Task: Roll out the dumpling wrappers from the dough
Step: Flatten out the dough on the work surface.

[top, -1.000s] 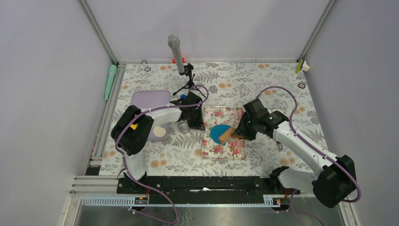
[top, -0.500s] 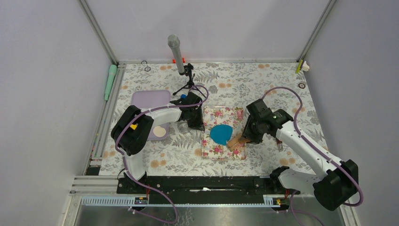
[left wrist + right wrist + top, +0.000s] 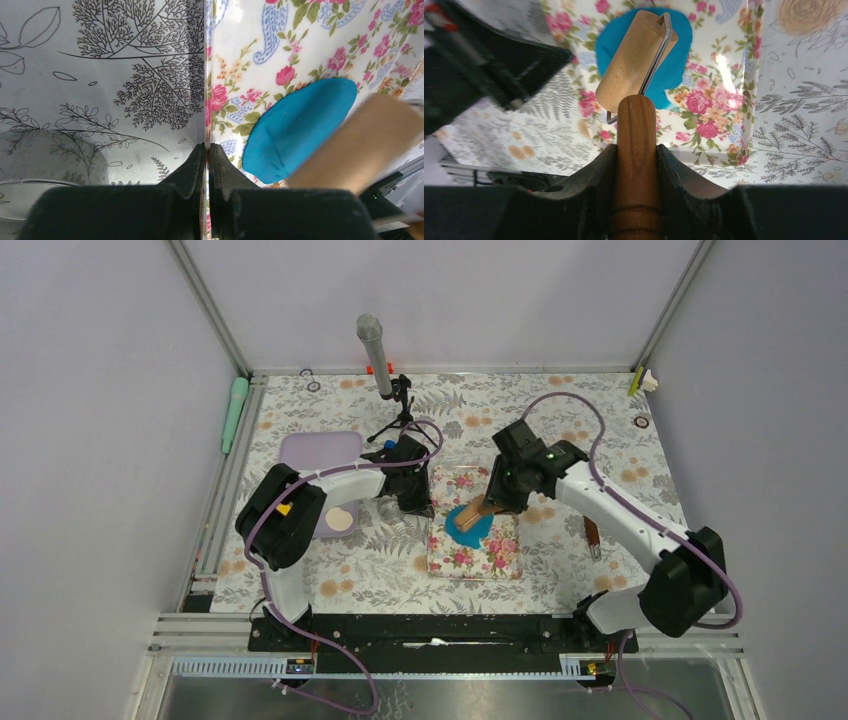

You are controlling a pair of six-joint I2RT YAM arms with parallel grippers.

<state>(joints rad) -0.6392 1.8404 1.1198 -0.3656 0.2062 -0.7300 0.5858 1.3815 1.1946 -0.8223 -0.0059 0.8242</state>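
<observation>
I'm pinning the floral mat (image 3: 260,30) edge in the clamped left gripper (image 3: 207,150), the right gripper (image 3: 636,155) clenching the wooden roller (image 3: 634,55) handle, and I'm aiming for light, even passes over the dough (image 3: 295,130) mid-mat.

Items I count on the table, apart from the work itself:
1. Tablecloth (image 3: 560,420), grey fern print with orange blooms, covering the table.
2. Pink floral mat (image 3: 500,555), rectangular, near the centre.
3. Wooden roller (image 3: 636,55), pale drum in a wire frame with a darker turned handle; the drum is over the mat.
4. Lavender tray (image 3: 320,452), left of the mat, with a cream round disc (image 3: 340,519) at its near end.
5. Microphone (image 3: 374,352) on a small black tripod (image 3: 400,420), far centre.
6. Mint green stick-shaped item (image 3: 234,412) on the left rail; I cannot tell what it is.
7. Brown-handled tool (image 3: 592,536), lying on the cloth right of the mat.
</observation>
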